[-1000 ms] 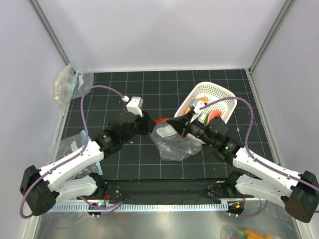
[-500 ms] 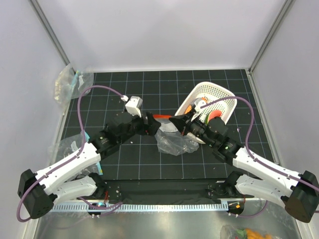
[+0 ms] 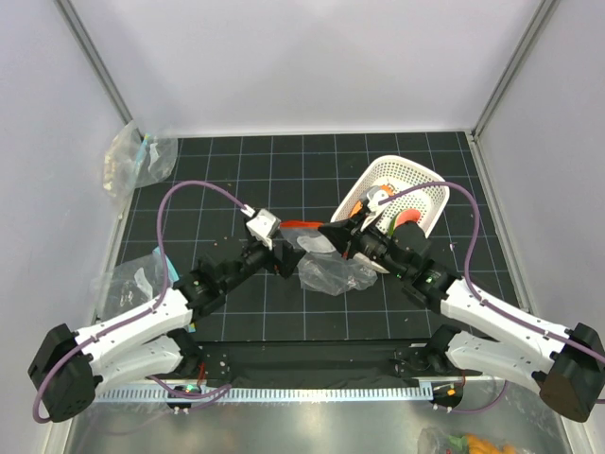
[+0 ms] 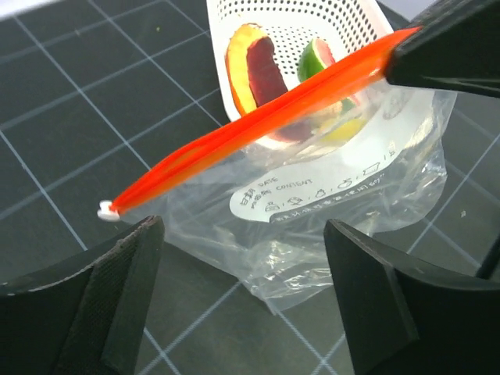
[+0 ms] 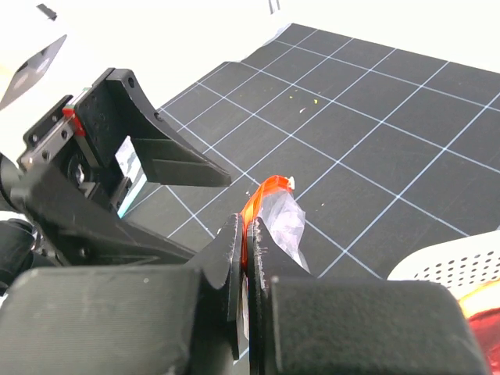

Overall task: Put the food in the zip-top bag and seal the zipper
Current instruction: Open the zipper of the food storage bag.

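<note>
The clear zip-top bag (image 3: 333, 272) hangs between my two grippers, crumpled above the mat. My right gripper (image 3: 328, 231) is shut on its red-orange zipper (image 3: 302, 224), as the right wrist view shows (image 5: 248, 228). The zipper (image 4: 258, 121) runs slantwise to a free white-tipped end. My left gripper (image 3: 283, 261) is open, with its jaws on either side of the bag's lower part (image 4: 312, 234), holding nothing. The food (image 4: 254, 74), a yellow-rimmed dark red piece and a green-rinded slice, lies in the white basket (image 3: 405, 180) behind the bag. I cannot tell if any food is inside the bag.
Clear bags with teal trim lie at the back left corner (image 3: 132, 156) and the left edge (image 3: 132, 281). Another bag with orange pieces (image 3: 463, 443) sits on the metal ledge at the near right. The basket rim (image 5: 457, 262) is close behind my right gripper.
My left wrist has turned. The bag has bunched up slightly toward the basket. The right gripper has hardly moved.
</note>
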Available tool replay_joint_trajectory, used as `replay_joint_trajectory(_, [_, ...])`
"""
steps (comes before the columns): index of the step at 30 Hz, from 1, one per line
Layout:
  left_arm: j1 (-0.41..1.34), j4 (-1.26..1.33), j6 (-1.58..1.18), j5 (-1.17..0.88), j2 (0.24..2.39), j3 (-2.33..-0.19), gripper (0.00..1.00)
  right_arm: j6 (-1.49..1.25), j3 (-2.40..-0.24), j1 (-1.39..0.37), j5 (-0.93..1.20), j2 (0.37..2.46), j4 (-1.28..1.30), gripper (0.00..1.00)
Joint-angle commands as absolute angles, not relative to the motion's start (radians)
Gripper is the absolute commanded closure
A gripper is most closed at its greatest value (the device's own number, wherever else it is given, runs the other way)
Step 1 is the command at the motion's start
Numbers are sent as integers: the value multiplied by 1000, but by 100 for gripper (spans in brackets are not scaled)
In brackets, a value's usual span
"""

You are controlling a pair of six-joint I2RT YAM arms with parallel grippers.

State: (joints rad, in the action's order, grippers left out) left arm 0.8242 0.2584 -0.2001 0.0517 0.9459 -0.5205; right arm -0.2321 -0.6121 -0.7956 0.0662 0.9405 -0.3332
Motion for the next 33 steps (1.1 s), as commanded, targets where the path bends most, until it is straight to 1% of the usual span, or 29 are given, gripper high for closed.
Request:
replay_joint_trajectory(1, [838, 410, -45, 52, 960, -531, 14, -244, -655, -799, 95, 942, -353, 94])
replay_joint_trajectory(3, [839, 410, -18, 61, 976, -529, 17, -247, -655, -799, 112, 943, -357, 94])
replay_joint_trajectory(4, [838, 411, -12, 60, 983, -532, 21, -245, -655, -799, 117, 945, -357, 94])
replay_joint_trajectory(6, [839, 410, -5, 39, 1005, -544, 27, -244, -661, -801, 136, 957, -360, 94])
replay_joint_trajectory(7, [841, 399, -5, 25, 1011, -551, 35, -242, -663, -799, 147, 960, -362, 94])
replay_joint_trajectory(10, [845, 359, 28, 5, 1040, -575, 52, -245, -661, -799, 186, 974, -379, 94])
replay_joint_trajectory(12, [851, 350, 32, 3, 1051, -584, 54, -244, -664, -799, 199, 980, -382, 94])
replay_joint_trajectory(13, [851, 351, 38, 3, 1054, -581, 57, -245, -664, -799, 202, 980, -382, 94])
replay_joint_trajectory(15, [861, 351, 44, -23, 1055, -583, 69, -244, -667, -799, 202, 983, -380, 92])
replay_joint_trajectory(16, [861, 347, 52, -34, 1055, -584, 80, -244, -667, -801, 202, 983, -380, 92])
replay_joint_trajectory(18, [862, 328, 61, -47, 1055, -597, 90, -244, -667, -799, 199, 986, -377, 89])
replay_joint_trajectory(19, [864, 304, 66, -54, 1057, -603, 99, -247, -669, -799, 198, 989, -374, 85])
replay_joint_trajectory(23, [868, 288, 69, -55, 1049, -606, 100, -247, -683, -799, 198, 1000, -362, 75])
replay_joint_trajectory(24, [871, 287, 72, -57, 1048, -607, 100, -247, -686, -799, 195, 1000, -353, 68])
replay_joint_trajectory(26, [873, 279, 77, -48, 1049, -610, 100, -244, -690, -799, 181, 996, -345, 58])
replay_joint_trajectory(27, [874, 275, 78, -45, 1048, -614, 100, -244, -690, -799, 175, 989, -336, 49])
replay_joint_trajectory(28, [876, 262, 80, -37, 1049, -615, 100, -242, -690, -799, 170, 985, -334, 46])
replay_joint_trajectory(30, [877, 255, 80, -9, 1045, -615, 100, -241, -689, -799, 150, 973, -327, 44])
replay_joint_trajectory(33, [877, 252, 48, 52, 1031, -617, 99, -236, -706, -799, 106, 980, -285, 46])
